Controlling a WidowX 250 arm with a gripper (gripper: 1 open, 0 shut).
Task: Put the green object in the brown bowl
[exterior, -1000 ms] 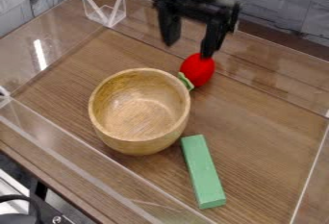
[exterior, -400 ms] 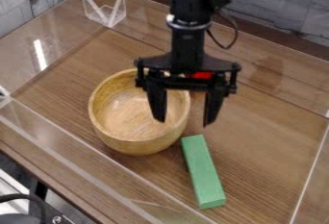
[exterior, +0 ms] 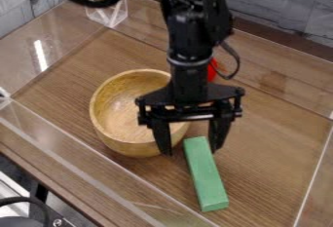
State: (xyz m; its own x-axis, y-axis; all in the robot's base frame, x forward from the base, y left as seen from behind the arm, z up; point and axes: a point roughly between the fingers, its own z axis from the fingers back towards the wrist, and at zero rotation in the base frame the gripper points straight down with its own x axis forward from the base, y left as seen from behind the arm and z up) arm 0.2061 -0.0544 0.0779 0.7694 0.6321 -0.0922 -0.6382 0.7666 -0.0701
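End effector (exterior: 192,136) hangs wide open above the green object's (exterior: 204,173) far end, just right of the brown bowl (exterior: 120,119). I judge it light, stiff; I'd pinch its narrow sides mid-length.

Soft, low-resolution; glare on acrylic walls (exterior: 53,46)

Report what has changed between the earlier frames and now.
The gripper came from the back of the table, near the red toy, toward the camera and down, rolling as it went. It now hangs open over the far end of the green block, beside the brown bowl. Nothing has been grasped. Block and bowl have not moved; the toy is now hidden behind the arm.
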